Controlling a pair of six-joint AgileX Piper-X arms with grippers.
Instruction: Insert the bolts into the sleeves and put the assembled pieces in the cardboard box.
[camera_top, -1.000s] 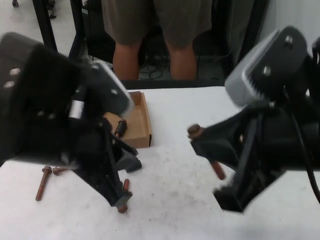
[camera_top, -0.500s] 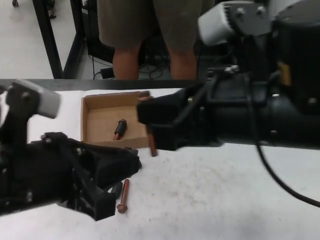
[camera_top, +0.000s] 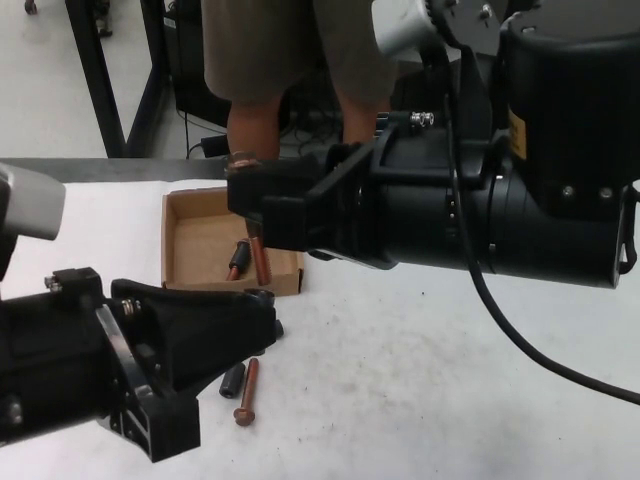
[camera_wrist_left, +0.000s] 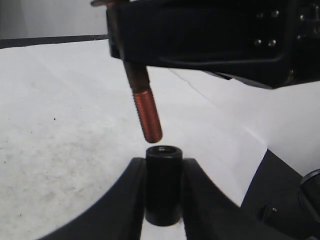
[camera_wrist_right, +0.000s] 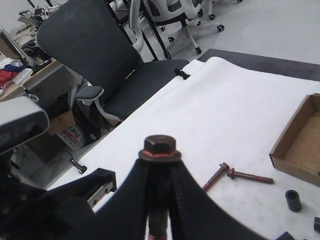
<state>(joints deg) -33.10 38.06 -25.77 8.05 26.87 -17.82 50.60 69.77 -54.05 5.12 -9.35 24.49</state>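
My left gripper (camera_wrist_left: 163, 172) is shut on a short black sleeve (camera_wrist_left: 163, 192), held upright with its bore facing up. My right gripper (camera_wrist_right: 159, 172) is shut on a copper bolt (camera_wrist_right: 159, 149) just under its hex head. The bolt (camera_wrist_left: 145, 107) hangs with its threaded tip a little above the sleeve's opening, apart from it. In the high view the bolt (camera_top: 259, 252) hangs in front of the cardboard box (camera_top: 190, 205), above the left gripper (camera_top: 262, 300). One assembled piece (camera_top: 240, 258) lies in the box.
A loose sleeve (camera_top: 232, 380) and a loose bolt (camera_top: 246, 392) lie on the white bench by the left arm. Two more bolts (camera_wrist_right: 216, 176) (camera_wrist_right: 249, 176) and a sleeve (camera_wrist_right: 293, 200) lie near the box (camera_wrist_right: 300, 145). A person stands behind the bench.
The right arm has swung left across the bench, carrying the bolt to just above the sleeve. The left arm has risen a little at the near left with the sleeve.
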